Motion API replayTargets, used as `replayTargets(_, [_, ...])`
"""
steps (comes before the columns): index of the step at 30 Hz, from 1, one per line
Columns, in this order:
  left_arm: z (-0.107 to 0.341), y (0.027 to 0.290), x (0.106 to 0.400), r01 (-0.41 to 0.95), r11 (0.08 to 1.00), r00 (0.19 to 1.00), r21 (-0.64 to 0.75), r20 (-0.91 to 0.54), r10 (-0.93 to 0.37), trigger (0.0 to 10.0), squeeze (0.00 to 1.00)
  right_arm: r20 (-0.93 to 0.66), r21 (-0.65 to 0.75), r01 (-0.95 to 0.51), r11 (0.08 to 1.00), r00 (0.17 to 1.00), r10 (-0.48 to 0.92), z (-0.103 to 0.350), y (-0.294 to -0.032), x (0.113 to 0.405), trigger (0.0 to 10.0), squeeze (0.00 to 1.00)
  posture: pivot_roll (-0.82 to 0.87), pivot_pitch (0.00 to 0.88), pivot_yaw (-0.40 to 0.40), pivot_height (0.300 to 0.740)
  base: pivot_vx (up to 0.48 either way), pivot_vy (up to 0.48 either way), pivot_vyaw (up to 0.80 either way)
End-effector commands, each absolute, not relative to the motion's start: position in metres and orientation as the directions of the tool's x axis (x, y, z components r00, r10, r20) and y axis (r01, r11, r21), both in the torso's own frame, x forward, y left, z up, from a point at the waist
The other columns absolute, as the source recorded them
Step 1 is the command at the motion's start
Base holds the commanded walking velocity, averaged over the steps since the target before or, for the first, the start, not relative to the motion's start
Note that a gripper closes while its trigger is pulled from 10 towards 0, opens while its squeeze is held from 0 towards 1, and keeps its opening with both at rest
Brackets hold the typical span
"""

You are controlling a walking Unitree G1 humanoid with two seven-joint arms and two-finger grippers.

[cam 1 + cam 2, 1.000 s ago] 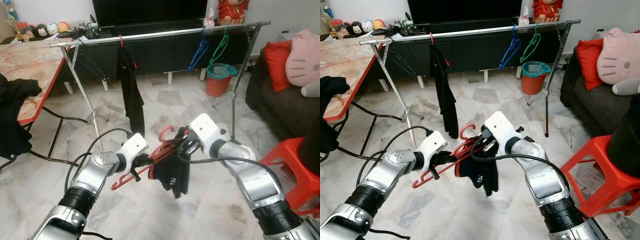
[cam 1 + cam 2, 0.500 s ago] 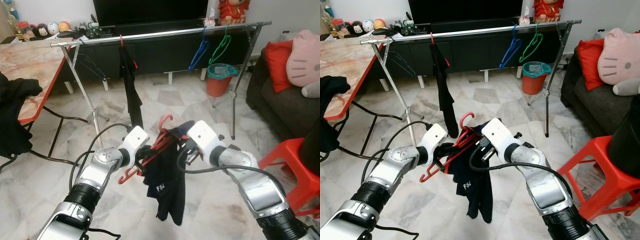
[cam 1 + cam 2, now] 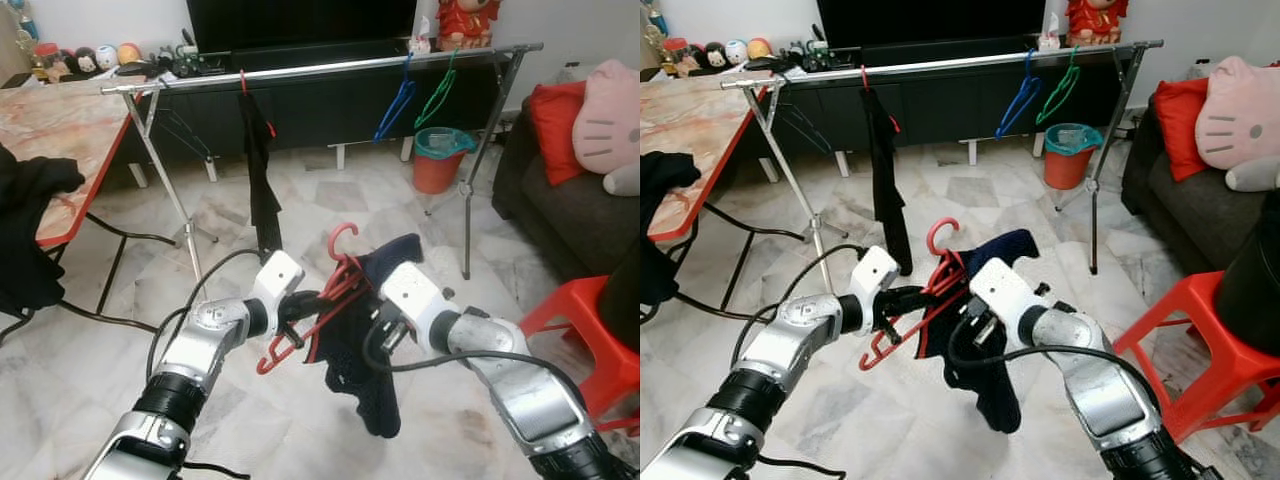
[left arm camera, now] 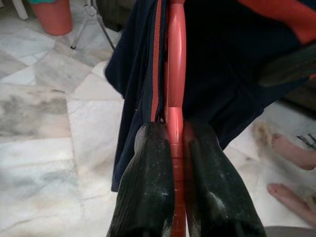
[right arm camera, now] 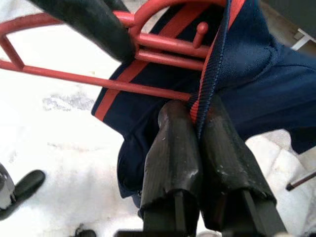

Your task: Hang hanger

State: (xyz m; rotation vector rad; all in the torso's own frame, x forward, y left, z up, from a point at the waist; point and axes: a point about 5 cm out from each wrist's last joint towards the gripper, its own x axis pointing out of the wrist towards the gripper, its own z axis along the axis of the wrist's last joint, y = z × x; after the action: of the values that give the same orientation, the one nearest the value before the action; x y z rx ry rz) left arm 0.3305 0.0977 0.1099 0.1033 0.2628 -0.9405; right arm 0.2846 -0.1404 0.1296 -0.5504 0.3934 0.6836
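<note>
The red hanger (image 3: 322, 300) hangs in mid-air over the floor, hook up, its long axis slanting down toward the robot's left. The left tool (image 4: 173, 163) is clamped on its bar; the right tool (image 5: 197, 148) pinches the dark garment's (image 3: 365, 350) striped edge. The rail (image 3: 320, 68) lies well ahead and higher.
</note>
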Motion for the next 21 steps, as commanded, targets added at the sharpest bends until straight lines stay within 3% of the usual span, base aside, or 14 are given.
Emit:
replayTargets(1, [0.1201,0.1014,0.3333,0.798,0.601,0.582,-0.029,-0.22,-0.783,10.0,0.0,-0.513,-0.348,-0.712,0.61,0.69,0.512,0.1294,-0.1357,0.2788,10.0,0.0,-0.17,0.0,0.017,0.74,0.0,0.0,0.0])
replayTargets(5, [0.12,0.1009,0.3319,0.803,0.595,0.575,-0.035,-0.217,-0.789,10.0,0.0,-0.513,-0.351,-0.707,0.614,0.694,0.505,0.129,-0.1374,0.2787,10.0,0.0,-0.16,0.0,0.016,0.74,0.0,0.0,0.0])
replayTargets(6, [0.1201,0.1009,0.3317,0.803,0.595,0.575,-0.037,-0.214,-0.79,10.0,0.0,-0.513,-0.351,-0.706,0.615,0.695,0.504,0.1296,-0.1383,0.2787,10.0,0.39,-0.17,0.0,0.016,0.74,0.0,0.0,0.0])
replayTargets(7, [0.1201,0.1009,0.3317,0.803,0.595,0.575,-0.037,-0.214,-0.79,10.0,0.0,-0.513,-0.351,-0.706,0.615,0.695,0.504,0.1296,-0.1383,0.2787,10.0,0.39,-0.17,0.0,0.016,0.74,0.0,0.0,0.0])
replayTargets(9, [0.1202,0.101,0.3319,0.801,0.597,0.577,-0.039,-0.211,-0.789,10.0,0.0,-0.515,-0.351,-0.706,0.615,0.694,0.502,0.1298,-0.1393,0.2784,10.0,0.98,-0.16,0.0,0.015,0.74,0.0,0.0,0.0])
replayTargets(21, [0.1201,0.1022,0.3331,0.789,0.613,0.595,-0.039,-0.2,-0.778,10.0,0.0,-0.546,-0.365,-0.723,0.586,0.676,0.495,0.1289,-0.1453,0.2711,10.0,1.0,-0.17,0.0,0.013,0.74,0.0,0.0,0.0])
